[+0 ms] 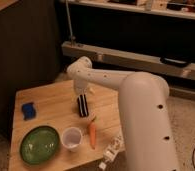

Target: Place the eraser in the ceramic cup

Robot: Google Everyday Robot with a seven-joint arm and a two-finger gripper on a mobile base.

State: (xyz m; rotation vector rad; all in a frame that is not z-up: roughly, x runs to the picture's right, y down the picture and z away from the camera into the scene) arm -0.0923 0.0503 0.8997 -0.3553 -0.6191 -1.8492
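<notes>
The eraser [82, 106], a black block with white stripes, is at the middle of the wooden table [51, 97]. My gripper [82, 96] reaches down from the white arm and sits near the eraser's far end, well above it. The ceramic cup [71, 138], small, white and round, stands toward the table's front, a little left of the eraser and apart from it. Nothing shows inside the cup.
An orange carrot [92, 134] lies just right of the cup. A green plate [39, 144] is at the front left and a blue block [28, 110] at the left. A white object [111, 150] lies at the front right edge. The arm's bulky body [146, 120] stands right of the table.
</notes>
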